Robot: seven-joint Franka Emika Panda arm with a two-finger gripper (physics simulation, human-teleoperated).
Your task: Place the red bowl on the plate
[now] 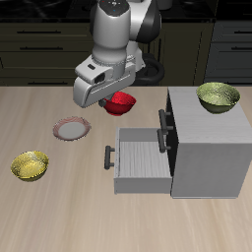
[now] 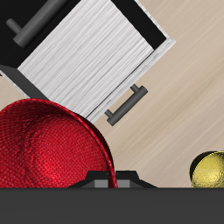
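The red bowl (image 1: 123,103) hangs under my gripper (image 1: 115,97), clear of the table, behind the open drawer. In the wrist view the red bowl (image 2: 48,147) looks large and close, pressed against the gripper body, so the gripper is shut on its rim; the fingertips show at the bottom, one on each side of the rim. The plate (image 1: 71,128), with a pinkish-brown rim and a pale centre, lies flat on the table beside the held bowl and a little nearer the front edge. It has nothing on it. The plate is out of the wrist view.
A grey cabinet (image 1: 209,148) stands beside the bowl with its drawer (image 1: 138,157) pulled open; the drawer (image 2: 87,52) also shows in the wrist view. An olive-green bowl (image 1: 219,96) sits on the cabinet top. A yellow-green bowl (image 1: 30,165) lies near the front edge and also shows in the wrist view (image 2: 213,171).
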